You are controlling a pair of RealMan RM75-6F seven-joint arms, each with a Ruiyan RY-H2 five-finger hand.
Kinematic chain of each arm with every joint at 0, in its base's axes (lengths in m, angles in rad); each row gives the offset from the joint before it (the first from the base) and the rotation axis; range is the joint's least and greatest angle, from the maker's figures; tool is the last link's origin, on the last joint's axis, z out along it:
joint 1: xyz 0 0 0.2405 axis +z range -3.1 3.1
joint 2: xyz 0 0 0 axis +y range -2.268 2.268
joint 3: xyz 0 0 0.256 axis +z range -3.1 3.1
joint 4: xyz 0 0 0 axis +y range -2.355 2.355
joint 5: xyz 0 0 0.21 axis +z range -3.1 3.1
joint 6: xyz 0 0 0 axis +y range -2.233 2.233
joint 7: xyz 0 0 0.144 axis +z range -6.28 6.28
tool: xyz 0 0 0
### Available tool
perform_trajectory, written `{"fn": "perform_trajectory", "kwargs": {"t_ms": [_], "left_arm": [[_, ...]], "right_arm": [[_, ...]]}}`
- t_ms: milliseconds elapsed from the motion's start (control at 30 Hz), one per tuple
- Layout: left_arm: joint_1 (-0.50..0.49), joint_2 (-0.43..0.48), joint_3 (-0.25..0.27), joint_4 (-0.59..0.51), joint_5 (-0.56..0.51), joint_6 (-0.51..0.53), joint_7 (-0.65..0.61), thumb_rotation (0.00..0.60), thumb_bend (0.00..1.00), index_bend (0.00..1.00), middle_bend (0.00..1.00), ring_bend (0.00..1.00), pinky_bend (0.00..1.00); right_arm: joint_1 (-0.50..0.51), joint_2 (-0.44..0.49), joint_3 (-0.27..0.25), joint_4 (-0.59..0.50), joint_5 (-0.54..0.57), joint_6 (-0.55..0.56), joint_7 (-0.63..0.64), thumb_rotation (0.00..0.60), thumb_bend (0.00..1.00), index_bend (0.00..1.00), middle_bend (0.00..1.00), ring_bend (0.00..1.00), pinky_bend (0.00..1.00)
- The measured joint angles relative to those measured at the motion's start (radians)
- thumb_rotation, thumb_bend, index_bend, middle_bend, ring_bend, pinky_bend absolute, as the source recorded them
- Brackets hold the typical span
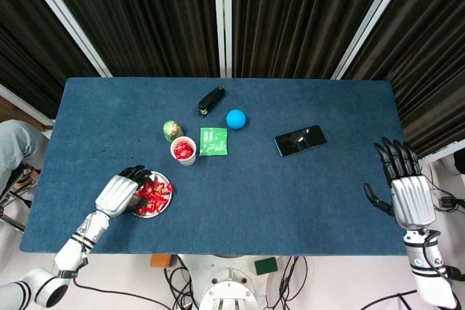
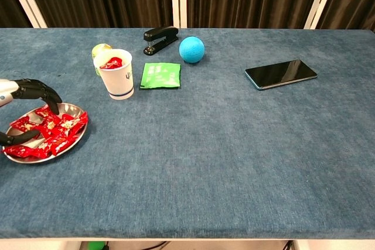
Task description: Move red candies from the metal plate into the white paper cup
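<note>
A round metal plate [image 1: 164,207] [image 2: 75,139] heaped with red candies [image 1: 152,195] [image 2: 55,129] sits near the table's front left. My left hand [image 1: 118,194] [image 2: 23,95] is lowered over the plate's left side, fingers apart and curved down, fingertips and thumb touching the candies. No candy is plainly held. The white paper cup [image 1: 183,150] [image 2: 115,74] stands behind and to the right of the plate with red candies inside. My right hand [image 1: 404,188] hovers at the table's front right edge, fingers spread, holding nothing.
Behind the cup lie a green-gold ball [image 1: 172,130], a green packet [image 1: 213,141], a black stapler [image 1: 211,101] and a blue ball [image 1: 235,118]. A black phone [image 1: 300,140] lies right of centre.
</note>
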Motion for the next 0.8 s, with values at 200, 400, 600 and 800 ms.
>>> {"fn": "perform_trajectory", "kwargs": {"t_ms": [200,400,600,800], "left_arm": [[-0.009,-0.003,-0.002,0.010,0.009,-0.010,0.029,0.600,0.35,0.28,0.19,0.09,0.20],[-0.013,0.006,0.000,0.004,0.005,-0.033,0.051,0.600,0.35,0.28,0.18,0.09,0.20],[-0.018,0.012,0.000,-0.003,-0.008,-0.060,0.079,0.600,0.35,0.28,0.18,0.08,0.20],[-0.020,0.009,-0.003,-0.003,-0.012,-0.069,0.101,0.600,0.35,0.30,0.18,0.08,0.20]], "right_arm": [[-0.001,0.002,0.002,-0.004,0.002,0.002,-0.004,0.600,0.32,0.00,0.00,0.00,0.00],[0.001,-0.001,0.001,-0.003,0.003,-0.002,-0.006,0.600,0.32,0.00,0.00,0.00,0.00],[0.001,-0.004,0.001,-0.001,0.004,-0.004,-0.008,0.600,0.32,0.00,0.00,0.00,0.00],[0.000,-0.004,0.001,0.001,0.007,-0.003,-0.008,0.600,0.32,0.00,0.00,0.00,0.00]]}}
